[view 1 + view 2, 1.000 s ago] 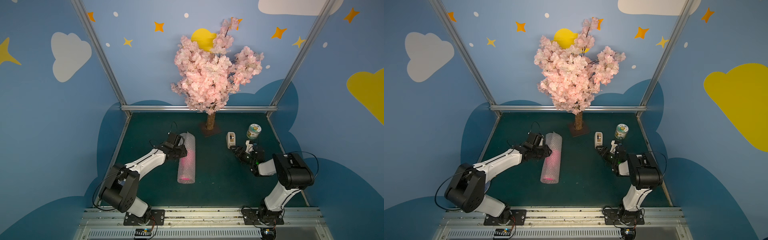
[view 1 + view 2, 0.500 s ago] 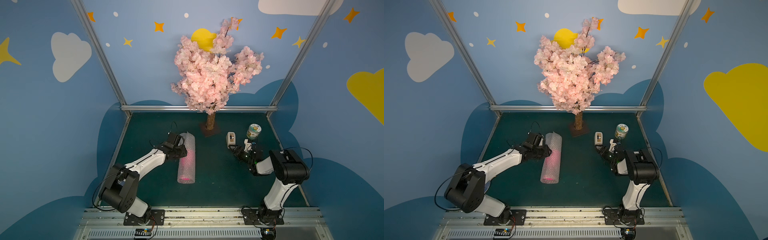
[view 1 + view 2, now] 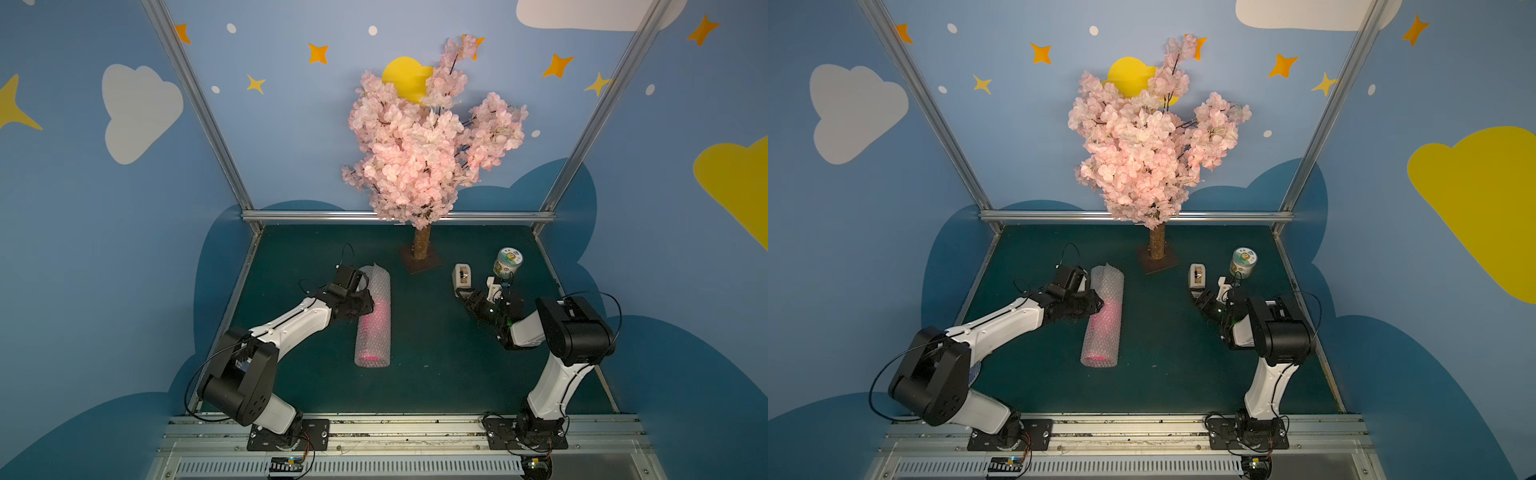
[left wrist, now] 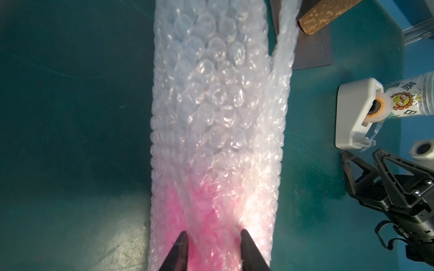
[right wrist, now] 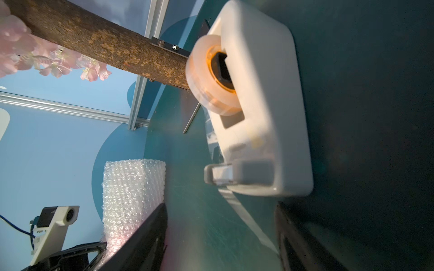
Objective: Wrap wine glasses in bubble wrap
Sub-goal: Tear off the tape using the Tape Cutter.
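Over the last second my right arm has barely moved my right end effector (image 5: 220,211), already up close to the tape dispenser (image 3: 462,275). My left arm and the roll have not moved.

My right end effector's jaws stand wide open with nothing between them. The dispenser sits just beyond their tips, its cutter end facing me. A clear strip seems to trail from that cutter toward me, though I cannot be sure it is tape. The jar (image 3: 508,262) stands just beside the dispenser, on its far right.

The bubble wrap (image 3: 374,316) is already rolled into a tube around the goblet (image 4: 206,215), which shows pink through the film in the half nearer the front edge. The tube lies flat, with its long axis running front to back. My left end effector (image 4: 213,246) comes at it from the left, across that axis, part-closed and pinching the film over the goblet.

My right arm is plainly the nearer one to the dispenser. The tube lies well apart from it, to the left across bare table. I judge the wrap is done but unsealed, so any tape must travel sideways to the tube while my left holds it shut.
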Available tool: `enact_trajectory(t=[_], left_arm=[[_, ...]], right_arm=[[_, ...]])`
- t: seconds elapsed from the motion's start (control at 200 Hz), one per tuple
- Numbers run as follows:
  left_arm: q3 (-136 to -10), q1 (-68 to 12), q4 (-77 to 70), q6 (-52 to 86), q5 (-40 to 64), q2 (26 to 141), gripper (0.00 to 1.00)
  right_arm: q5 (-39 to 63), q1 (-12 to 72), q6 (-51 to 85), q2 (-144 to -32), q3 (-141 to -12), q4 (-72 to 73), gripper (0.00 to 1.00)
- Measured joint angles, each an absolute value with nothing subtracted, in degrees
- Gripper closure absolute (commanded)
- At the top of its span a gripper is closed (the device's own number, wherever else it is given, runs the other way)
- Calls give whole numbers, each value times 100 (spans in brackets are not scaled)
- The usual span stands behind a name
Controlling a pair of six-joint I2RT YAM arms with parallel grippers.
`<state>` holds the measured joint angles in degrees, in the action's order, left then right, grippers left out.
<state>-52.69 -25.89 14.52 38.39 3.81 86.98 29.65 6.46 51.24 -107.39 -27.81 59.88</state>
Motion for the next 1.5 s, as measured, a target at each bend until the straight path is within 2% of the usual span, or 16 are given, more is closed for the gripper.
enact_trajectory(t=[0.285, 0.606, 1.502], left_arm=[[-5269, -2589, 1463, 3837, 360, 8689, 64], [-5269, -2589, 1468, 3837, 342, 8689, 64], [-5192, -2578, 1426, 3839, 338, 8635, 64]], right_arm=[[2978, 648, 5231, -10842, -2786, 6169, 34], [3002, 648, 5384, -11008, -2773, 6405, 44], [2943, 604, 5830, -11295, -2401, 7395, 55]])
